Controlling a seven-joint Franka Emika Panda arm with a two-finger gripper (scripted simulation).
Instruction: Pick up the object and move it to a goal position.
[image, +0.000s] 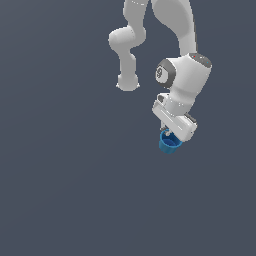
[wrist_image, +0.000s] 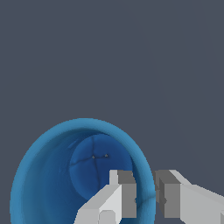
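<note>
**Item: blue cup, one wall taken between the jaws**

Position. The cup (wrist_image: 83, 175) sits at the gripper (wrist_image: 145, 192) with its rim wall passing between the two fingers: in the wrist view one finger (wrist_image: 124, 192) stands inside the hollow and the other outside, with the blue wall in the narrow gap between them. The jaws are drawn nearly together on that wall, pads close against it on both sides; direct contact on the outer pad is hard to confirm. In the exterior view the cup (image: 169, 144) hangs just beyond the gripper's (image: 170, 135) tips, tilted, its mouth turned up toward the hand.

Concealed or unclear. The exterior view shows the fingertips at the cup's rim and covers the cup's upper part. The wrist view cuts off the cup's near rim and the finger bases at the frame edge. Whether the cup rests on the dark grey ground (image: 60, 190) or is clear of it cannot be told.

Description. Bright blue, round, hollow, walls tapering to a smaller, darker floor marked by faint crossing lines.
</note>
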